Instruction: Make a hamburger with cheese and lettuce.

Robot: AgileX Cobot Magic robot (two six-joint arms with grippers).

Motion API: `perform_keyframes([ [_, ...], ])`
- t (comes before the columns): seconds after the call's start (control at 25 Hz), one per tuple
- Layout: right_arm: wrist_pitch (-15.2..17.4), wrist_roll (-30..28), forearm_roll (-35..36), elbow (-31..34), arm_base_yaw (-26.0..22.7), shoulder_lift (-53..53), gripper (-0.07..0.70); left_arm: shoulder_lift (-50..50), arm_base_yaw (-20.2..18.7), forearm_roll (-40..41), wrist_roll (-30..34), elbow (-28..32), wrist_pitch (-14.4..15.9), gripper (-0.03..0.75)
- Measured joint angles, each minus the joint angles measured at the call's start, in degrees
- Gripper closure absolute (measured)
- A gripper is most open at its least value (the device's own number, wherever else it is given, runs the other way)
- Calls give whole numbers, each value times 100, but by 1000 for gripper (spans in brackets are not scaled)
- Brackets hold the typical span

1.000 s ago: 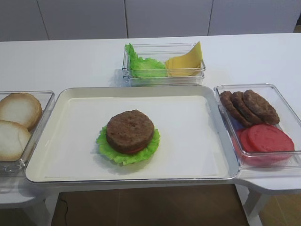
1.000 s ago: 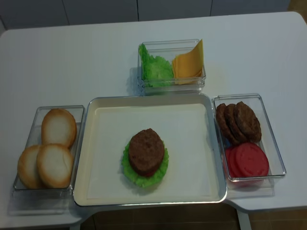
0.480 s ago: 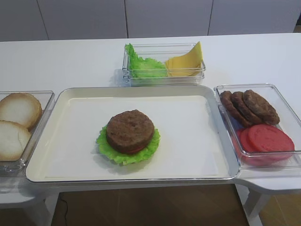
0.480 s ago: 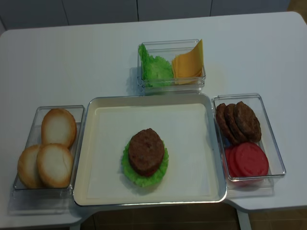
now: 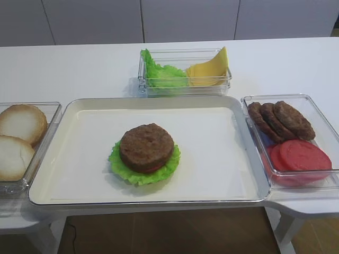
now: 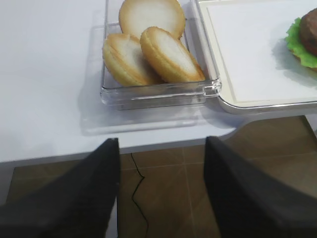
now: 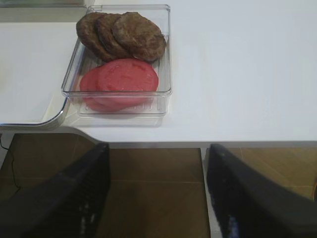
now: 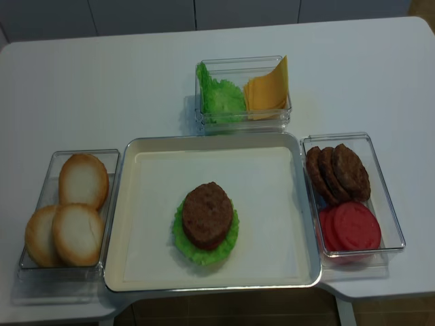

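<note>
The hamburger (image 5: 145, 153) (image 8: 206, 222) sits on the white tray (image 5: 212, 159): a brown patty over a red tomato disc on a frilly green leaf. Its edge shows at the right of the left wrist view (image 6: 304, 37). The cheese (image 5: 209, 71) (image 8: 265, 92) and the loose lettuce (image 5: 161, 74) (image 8: 219, 97) share a clear box behind the tray. My left gripper (image 6: 161, 188) is open and empty, in front of and higher than the table's front edge near the bun box. My right gripper (image 7: 157, 191) is open and empty, in front of and higher than the front edge by the patty box. Neither gripper shows in the exterior views.
A clear box of pale bun halves (image 5: 18, 140) (image 6: 148, 49) stands left of the tray. A clear box with brown patties (image 5: 280, 120) (image 7: 121, 34) and red tomato discs (image 5: 299, 156) (image 7: 119, 82) stands on the right. Brown floor lies below the table edge.
</note>
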Motion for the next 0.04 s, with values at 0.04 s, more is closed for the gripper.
perform_keyframes([
  [0.04,0,0,0,0,0,0,152,0,0,0,0,0,0,314],
])
